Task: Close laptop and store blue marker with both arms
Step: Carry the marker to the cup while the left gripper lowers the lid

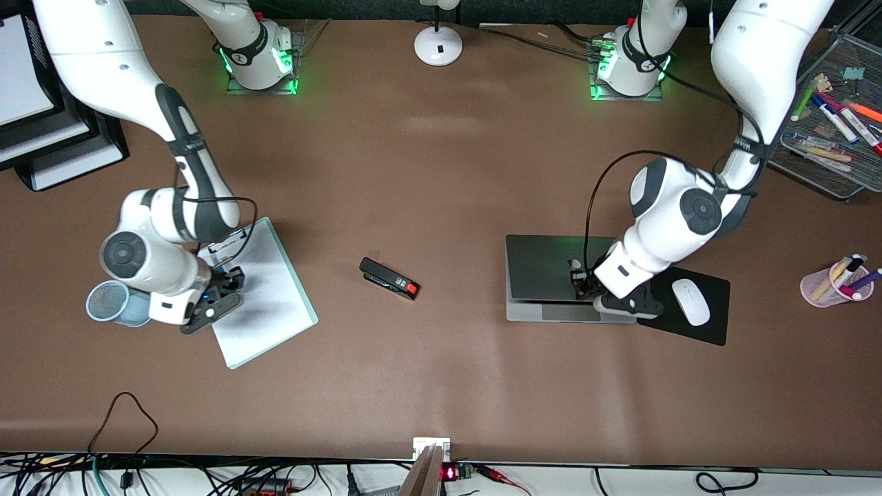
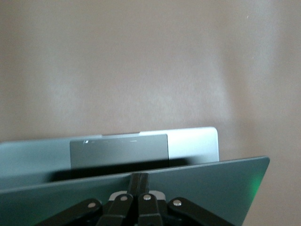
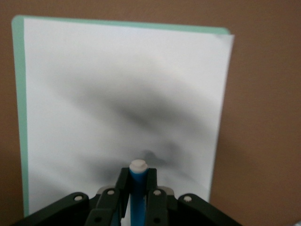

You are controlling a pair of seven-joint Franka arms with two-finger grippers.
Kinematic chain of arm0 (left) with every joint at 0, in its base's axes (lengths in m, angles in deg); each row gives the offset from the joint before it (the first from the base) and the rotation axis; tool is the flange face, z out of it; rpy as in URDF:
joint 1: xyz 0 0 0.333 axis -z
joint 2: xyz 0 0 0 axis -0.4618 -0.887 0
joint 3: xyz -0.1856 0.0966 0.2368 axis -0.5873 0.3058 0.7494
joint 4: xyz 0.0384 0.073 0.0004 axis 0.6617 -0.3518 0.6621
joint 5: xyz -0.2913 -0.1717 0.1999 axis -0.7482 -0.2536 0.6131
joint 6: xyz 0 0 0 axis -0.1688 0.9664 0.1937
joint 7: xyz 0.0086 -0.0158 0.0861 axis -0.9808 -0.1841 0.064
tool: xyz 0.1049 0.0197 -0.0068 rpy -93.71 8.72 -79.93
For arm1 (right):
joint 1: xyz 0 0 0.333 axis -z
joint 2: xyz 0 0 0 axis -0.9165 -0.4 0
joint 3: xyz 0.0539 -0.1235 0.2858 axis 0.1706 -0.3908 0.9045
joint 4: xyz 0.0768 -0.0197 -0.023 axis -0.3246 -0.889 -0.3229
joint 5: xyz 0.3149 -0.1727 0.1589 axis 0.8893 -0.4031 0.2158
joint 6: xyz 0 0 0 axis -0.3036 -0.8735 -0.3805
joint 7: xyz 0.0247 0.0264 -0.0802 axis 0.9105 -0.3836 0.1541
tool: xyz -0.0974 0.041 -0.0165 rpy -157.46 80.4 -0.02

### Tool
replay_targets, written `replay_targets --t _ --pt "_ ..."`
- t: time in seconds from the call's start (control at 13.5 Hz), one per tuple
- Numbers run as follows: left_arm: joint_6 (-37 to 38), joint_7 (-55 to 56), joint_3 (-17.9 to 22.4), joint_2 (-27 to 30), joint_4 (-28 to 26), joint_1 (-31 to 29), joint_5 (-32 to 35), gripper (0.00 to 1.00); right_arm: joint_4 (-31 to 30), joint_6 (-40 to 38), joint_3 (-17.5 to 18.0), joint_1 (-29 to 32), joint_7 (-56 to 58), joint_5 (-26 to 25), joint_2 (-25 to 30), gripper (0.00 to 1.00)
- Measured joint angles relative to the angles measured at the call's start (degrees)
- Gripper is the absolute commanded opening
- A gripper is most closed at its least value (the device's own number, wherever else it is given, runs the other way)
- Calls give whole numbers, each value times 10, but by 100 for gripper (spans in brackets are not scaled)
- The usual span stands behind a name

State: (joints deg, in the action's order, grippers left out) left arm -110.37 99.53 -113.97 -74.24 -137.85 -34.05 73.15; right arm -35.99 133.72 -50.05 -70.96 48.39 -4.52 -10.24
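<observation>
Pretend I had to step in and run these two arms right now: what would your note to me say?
Left claw: fingers together, pressing on the laptop lid, which is lowered most of the way with a gap left above the base.
Right claw: shut on the blue marker, white end pointing out roughly level, over the white notepad at the right arm's end of the table.
Done: marker picked up, lid nearly down.
Left: press the lid fully shut; put the marker away, perhaps in the mesh cup beside the right claw.

No text or label can be read.
</observation>
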Motion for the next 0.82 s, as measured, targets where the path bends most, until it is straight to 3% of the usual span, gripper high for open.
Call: replay_targets --t 0.52,0.82 --pt "-11 0 0 -84 57 8 15 0 24 -90 0 25 26 9 108 0" --pt "-11 0 1 -102 61 13 15 0 31 -139 -3 53 128 77 164 0"
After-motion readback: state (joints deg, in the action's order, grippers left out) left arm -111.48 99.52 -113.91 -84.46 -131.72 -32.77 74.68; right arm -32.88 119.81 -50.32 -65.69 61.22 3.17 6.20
